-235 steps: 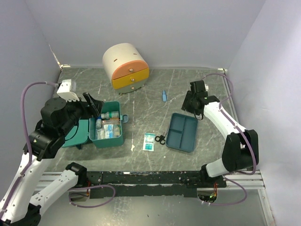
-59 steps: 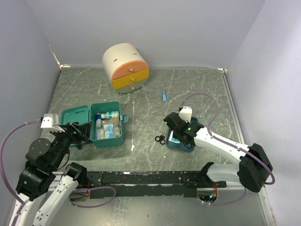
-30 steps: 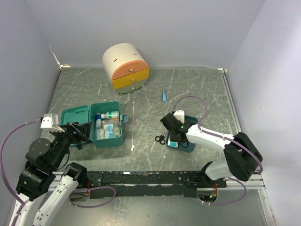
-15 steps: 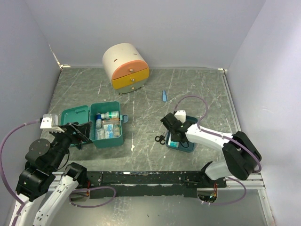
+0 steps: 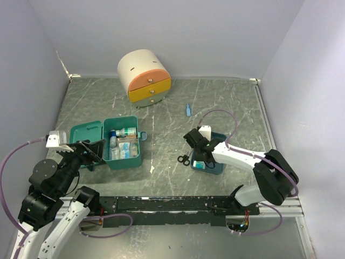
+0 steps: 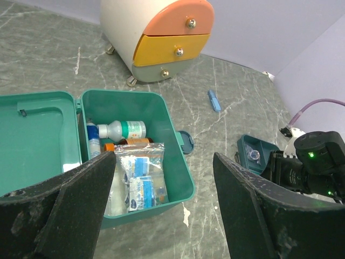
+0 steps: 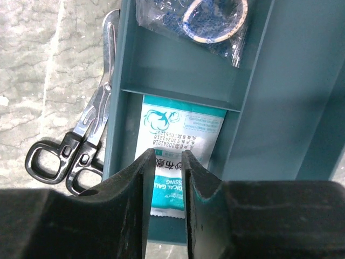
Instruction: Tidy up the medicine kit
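Note:
The teal medicine kit (image 5: 125, 158) stands open at left with its lid (image 5: 86, 140) laid flat; it holds a bottle and plastic bags of supplies, as the left wrist view (image 6: 180, 181) shows. My left gripper (image 5: 90, 152) hangs open and empty above its near side (image 6: 163, 162). My right gripper (image 5: 198, 155) hovers over the dark-blue divided tray (image 5: 216, 168). Its jaws stand a narrow gap apart (image 7: 163, 156) above a white and teal gauze packet (image 7: 183, 129) lying flat in a tray compartment (image 7: 280, 81).
Black-handled scissors (image 5: 184, 159) lie on the table against the tray's left side (image 7: 81, 145). A bagged tape roll (image 7: 210, 16) sits in another tray compartment. A small blue item (image 5: 188, 109) lies mid-table. The cream cabinet (image 5: 143, 75) stands at the back.
The gauze packet went from the table into the tray. My right arm came over the tray and edged slightly left. My left arm pulled back from the kit earlier, then stayed still.

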Available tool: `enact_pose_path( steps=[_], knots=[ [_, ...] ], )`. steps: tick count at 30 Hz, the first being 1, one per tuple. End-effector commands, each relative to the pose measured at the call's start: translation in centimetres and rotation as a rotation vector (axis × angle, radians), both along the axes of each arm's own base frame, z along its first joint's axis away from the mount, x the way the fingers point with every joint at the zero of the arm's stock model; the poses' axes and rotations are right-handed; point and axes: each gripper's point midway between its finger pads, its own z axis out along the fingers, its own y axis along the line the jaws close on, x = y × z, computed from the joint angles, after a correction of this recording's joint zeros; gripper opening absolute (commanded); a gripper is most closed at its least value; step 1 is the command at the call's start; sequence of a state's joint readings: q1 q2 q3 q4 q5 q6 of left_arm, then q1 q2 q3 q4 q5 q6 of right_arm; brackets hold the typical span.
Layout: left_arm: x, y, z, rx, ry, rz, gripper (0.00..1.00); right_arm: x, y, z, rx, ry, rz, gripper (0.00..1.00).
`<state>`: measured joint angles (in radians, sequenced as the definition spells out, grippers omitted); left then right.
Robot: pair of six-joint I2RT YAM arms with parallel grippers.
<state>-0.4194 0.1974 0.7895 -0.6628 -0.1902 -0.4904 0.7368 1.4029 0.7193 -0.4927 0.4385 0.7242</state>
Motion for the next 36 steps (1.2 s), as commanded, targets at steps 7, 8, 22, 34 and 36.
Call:
enact_pose_path(
  steps=[7,8,22,34,36],
  knots=[
    [0.0,0.4,0.1,-0.009,-0.007,0.023,0.84,0.0,0.3,-2.1,0.051,0.041,-0.007,0.45],
    [-0.1,0.4,0.0,-0.009,-0.007,0.023,0.84,0.0,0.4,-2.1,0.052,0.044,-0.005,0.45],
    [-0.1,0.6,0.1,-0.013,-0.006,0.032,0.84,1.0,0.6,4.8,0.101,-0.105,-0.020,0.48],
    [-0.3,0.9,0.3,-0.022,-0.016,0.044,0.84,1.2,8.3,3.7,0.141,-0.078,0.109,0.49],
    [-0.4,0.9,0.3,-0.022,-0.018,0.045,0.84,1.1,8.9,2.9,0.142,-0.059,0.115,0.49]
  ],
)
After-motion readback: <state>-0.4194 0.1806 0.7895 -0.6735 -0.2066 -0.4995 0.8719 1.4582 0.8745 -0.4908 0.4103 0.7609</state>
